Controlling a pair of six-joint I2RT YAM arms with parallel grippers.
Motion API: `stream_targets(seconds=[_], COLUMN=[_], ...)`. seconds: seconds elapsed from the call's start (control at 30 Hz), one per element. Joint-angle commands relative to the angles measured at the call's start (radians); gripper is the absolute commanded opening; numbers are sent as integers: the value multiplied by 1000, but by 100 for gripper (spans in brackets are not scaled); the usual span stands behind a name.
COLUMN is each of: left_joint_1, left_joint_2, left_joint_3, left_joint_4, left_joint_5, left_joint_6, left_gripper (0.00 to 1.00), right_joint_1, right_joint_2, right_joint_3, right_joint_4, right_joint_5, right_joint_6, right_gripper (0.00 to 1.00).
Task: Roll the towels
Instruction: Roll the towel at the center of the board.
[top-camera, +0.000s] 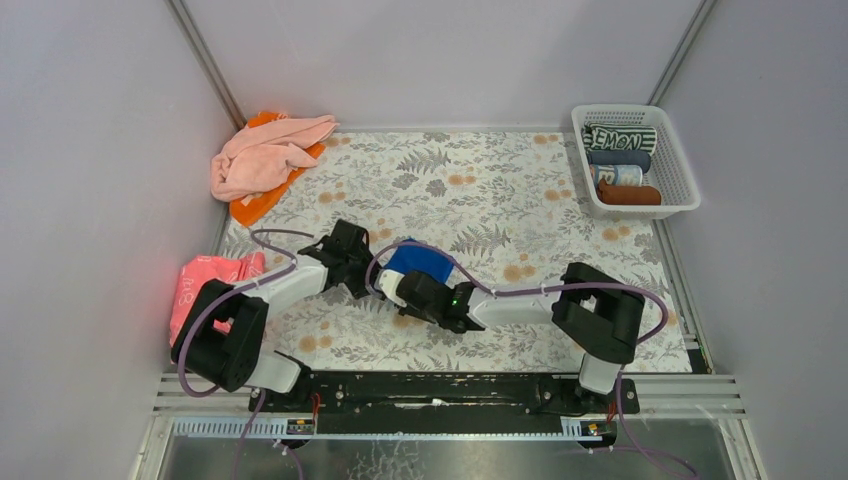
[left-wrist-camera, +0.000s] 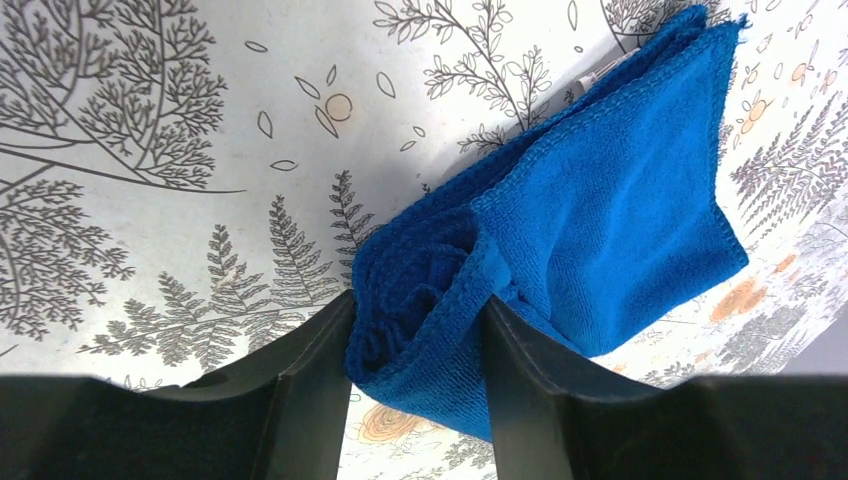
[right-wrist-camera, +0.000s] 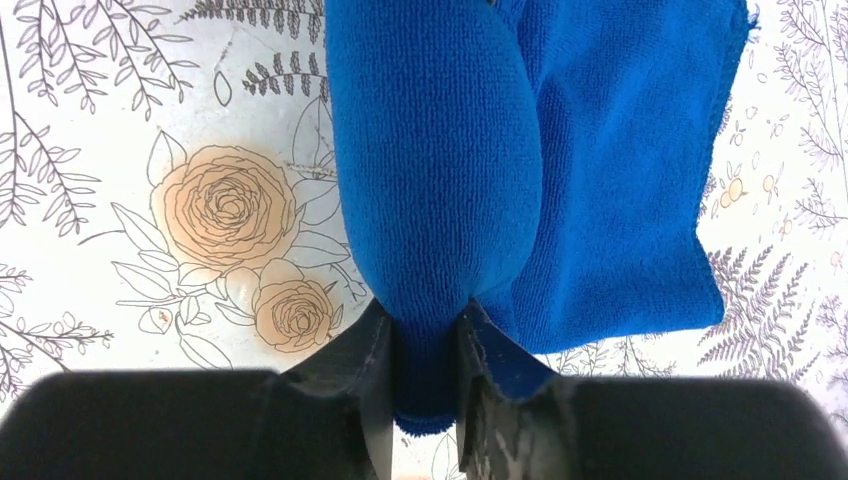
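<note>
**Two grippers on one royal blue towel (top-camera: 415, 265)**

Left fingers (left-wrist-camera: 318, 380) are partly open around the spiral end of the partly rolled towel. In the left wrist view the roll sits wedged between them, touching both, while a flat unrolled flap spreads toward the upper right of that frame. Right fingers (right-wrist-camera: 368, 365) pinch an end of the roll. The cloth narrows where they squeeze it, and the loose flap lies to the right of the roll on the table (top-camera: 480, 190), which has a leaf-and-rose print. In the top view the towel lies just below the frame's centre, between the two wrists, with the arms reaching in from lower left and lower right.

At the upper left of the top view, a pale pink towel (top-camera: 265, 155) lies crumpled on an orange towel (top-camera: 258, 208), both unrolled. At the left edge, a reddish-pink item (top-camera: 205, 275) with white print lies flat beside the left arm. At the upper right, a white lattice basket (top-camera: 678, 160) holds rolled towels in a row — a letter-printed towel (top-camera: 620, 139) at the back and a brown towel (top-camera: 630, 194) at the front. The two between them are dark blue and blue-and-white.
</note>
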Motion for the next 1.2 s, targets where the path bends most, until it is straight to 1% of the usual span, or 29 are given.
stream_targets(seconds=[0.0,0.1,0.13,0.23,0.33,0.43,0.57,0.7,0.8,1.03,1.17], left_joint_1=[4,4,4,4,4,5,4,4,1,-1,-2], left_joint_2=[-20,-64,-82,-140,-201,-238,-265,-241,-234,-208,-147], left_joint_3=[24,30,30,23,20,17,-4,-15,-22,-33,-49], left_joint_4=[-83,-98,-100,-103,-113,-131,-110,-93,-84,-71,-31], left_joint_5=[-97,-105,-107,-106,-99,-83,-30,17,26,2,-28], left_joint_6=[34,31,31,28,26,27,25,4,-12,-11,-1], left_gripper=[49,57,60,72,80,85,86,86,86,85,83], right_joint_1=[-35,-96,-119,-188,-253,-311,-377,-441,-465,-491,-494], right_joint_2=[14,-15,-19,-7,20,67,147,206,252,323,338], right_joint_3=[-7,-22,-25,-30,-38,-38,-9,18,61,117,138], right_joint_4=[-155,-144,-137,-116,-78,-42,-27,-16,-56,-79,-97], right_joint_5=[-270,-463,-531,-707,-857,-1000,-1146,-1234,-1261,-1302,-1296], right_joint_6=[89,149,167,224,289,356,419,487,499,550,552], right_gripper=[15,2,0,0,0,0,0,0,0,0,0])
